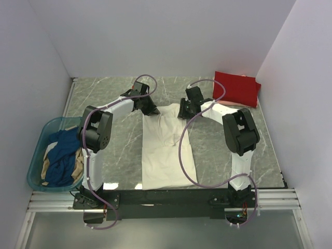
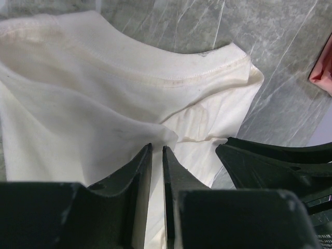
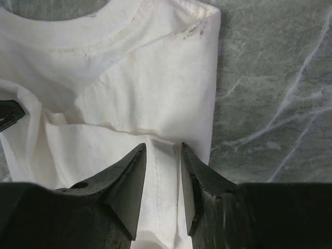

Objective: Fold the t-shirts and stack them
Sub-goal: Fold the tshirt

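Observation:
A cream-white t-shirt (image 1: 167, 150) lies on the marble table, folded into a long strip with its collar end at the far side. My left gripper (image 1: 153, 110) is at the strip's far left corner. In the left wrist view its jaws (image 2: 157, 148) are nearly closed on a fold of the white cloth (image 2: 93, 104). My right gripper (image 1: 182, 111) is at the far right corner. Its jaws (image 3: 162, 146) are closing around a raised ridge of the same shirt (image 3: 155, 78) below the collar. A folded red t-shirt (image 1: 236, 88) lies at the back right.
A teal plastic basket (image 1: 39, 148) stands at the left edge, holding a dark blue shirt (image 1: 62, 153) and a tan one (image 1: 78, 167). White walls close in the back and sides. The right gripper's fingers (image 2: 275, 161) show in the left wrist view.

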